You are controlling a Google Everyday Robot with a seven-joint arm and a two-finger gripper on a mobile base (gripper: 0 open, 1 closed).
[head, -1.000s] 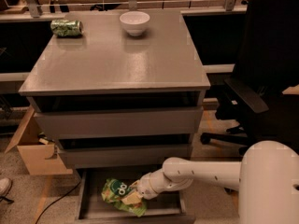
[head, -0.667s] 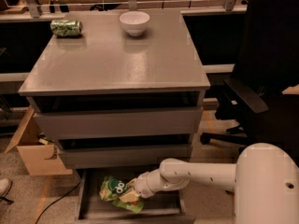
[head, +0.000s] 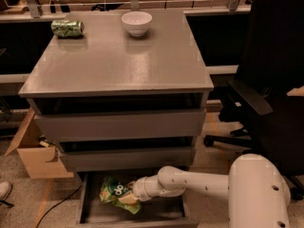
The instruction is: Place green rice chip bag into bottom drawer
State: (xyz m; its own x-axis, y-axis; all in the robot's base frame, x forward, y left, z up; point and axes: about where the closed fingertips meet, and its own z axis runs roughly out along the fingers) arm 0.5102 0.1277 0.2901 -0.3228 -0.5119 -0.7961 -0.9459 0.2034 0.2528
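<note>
Since the gripper (head: 134, 194) sits low inside the open bottom drawer (head: 161, 212), pressed against the right end of the bag (head: 114, 192), treat this as the release step. The bag lies tilted in the left half of the bottom drawer, apparently resting on or just above the floor, and the gripper is still clasping it. Settle the bag flat on the floor before you free it, and keep it away from the front edge so nothing overhangs. When you pull back, draw the arm (head: 199, 182) straight out toward the right front. Do not lift early, because the middle drawer (head: 128, 158) hangs just above the wrist and leaves little room. Check that the foil does not cling and ride up with the gripper. Farther back, the bowl (head: 137, 23) and the can (head: 67, 28) stand on the cabinet top, well apart from the work, and need nothing from you. Compared with a second ago, the gripper has slid a little to the left, deeper across the bottom drawer, and the bag has shifted slightly left with it; the bowl and can have not moved.
</note>
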